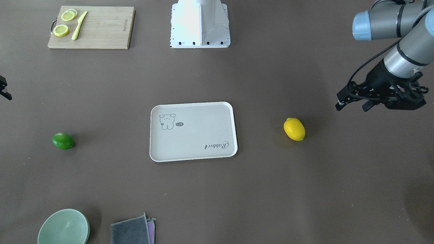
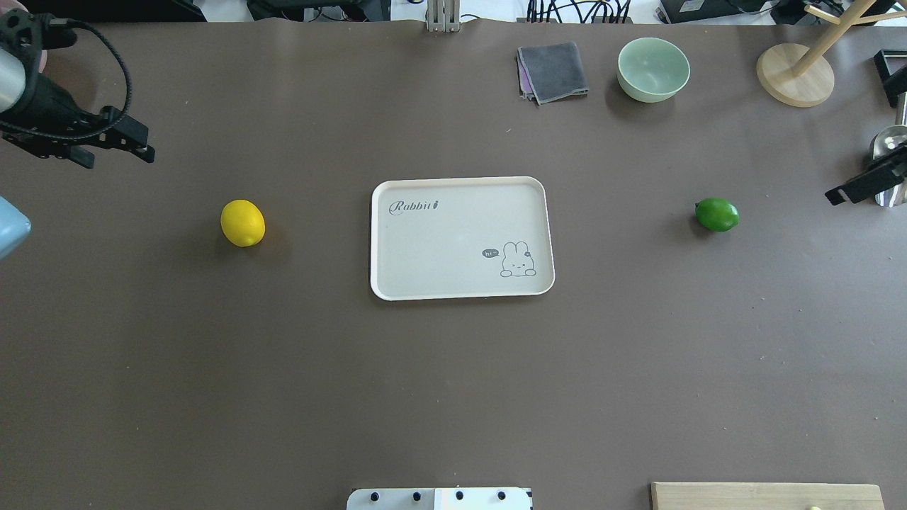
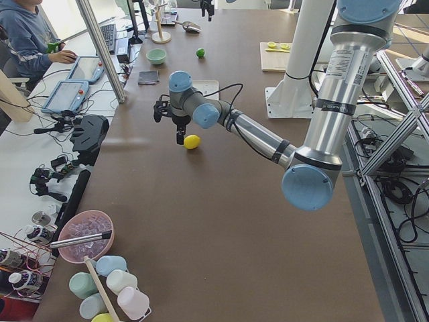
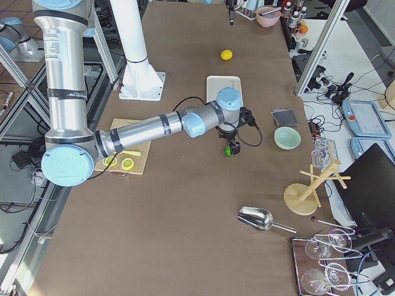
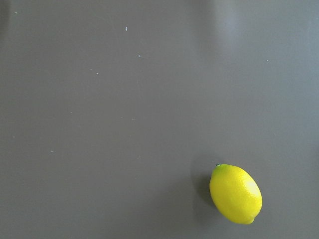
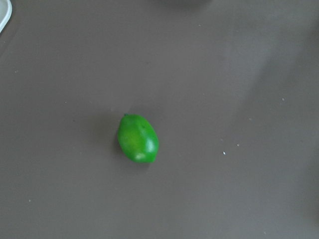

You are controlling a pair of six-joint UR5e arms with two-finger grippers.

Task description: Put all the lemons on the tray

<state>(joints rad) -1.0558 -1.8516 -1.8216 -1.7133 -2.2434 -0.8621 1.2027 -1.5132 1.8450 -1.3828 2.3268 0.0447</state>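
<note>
The yellow lemon (image 1: 294,129) lies on the table to the left of the tray (image 2: 453,241), also seen in the overhead view (image 2: 242,222). The green lemon (image 2: 716,214) lies to the tray's right. The off-white tray holds nothing. My left gripper (image 2: 119,157) is open and empty, above the table beyond the yellow lemon, which its wrist view (image 5: 235,194) shows at lower right. My right gripper (image 2: 861,188) shows only partly at the overhead view's edge, near the green lemon (image 6: 138,138); it is open.
A wooden cutting board (image 1: 101,28) with lemon slices (image 1: 68,15) and a yellow knife (image 1: 79,25) lies near the robot base (image 1: 200,23). A green bowl (image 2: 652,68), a grey cloth (image 2: 554,71), a wooden stand (image 2: 793,74) and a metal scoop (image 2: 889,142) sit at the far side.
</note>
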